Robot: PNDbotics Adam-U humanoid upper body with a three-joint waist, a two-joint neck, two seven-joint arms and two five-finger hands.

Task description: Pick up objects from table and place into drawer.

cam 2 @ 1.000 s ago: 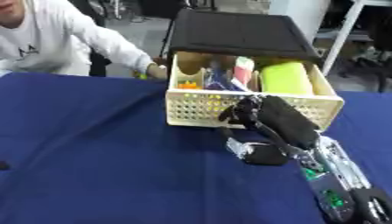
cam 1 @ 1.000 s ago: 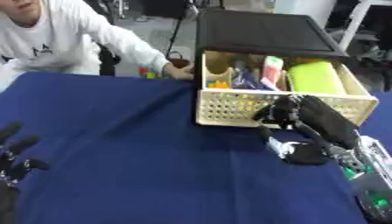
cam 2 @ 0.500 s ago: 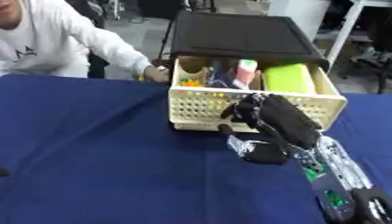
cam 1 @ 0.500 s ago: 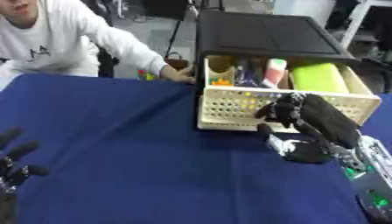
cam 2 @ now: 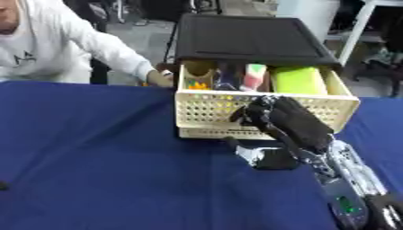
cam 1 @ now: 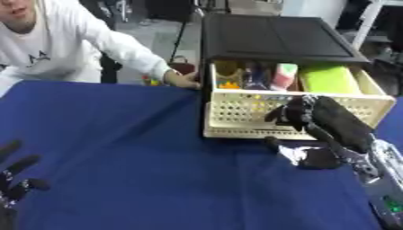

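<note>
Drawer (cam 2: 264, 108): standing pulled out from under the black cabinet top (cam 2: 252, 38), its cream perforated front facing me across the blue table (cam 1: 118, 152).
Contents: a yellow-green block (cam 2: 297, 80), a pink-and-green item (cam 2: 255, 76) and something orange (cam 2: 198, 85) are lying inside; the rest is too blurred to name.
My right hand (cam 2: 283, 120): hanging just before the drawer front, fingers curled, apparently holding nothing, blocking part of the lattice.
My left hand (cam 1: 14, 184): resting open at the lower left corner, fingers up.
Person's hand (cam 1: 182, 80): touching the black cabinet's left side.
Change: my right hand is sitting at about the same height against the front as a second ago; the drawer contents look unchanged.
</note>
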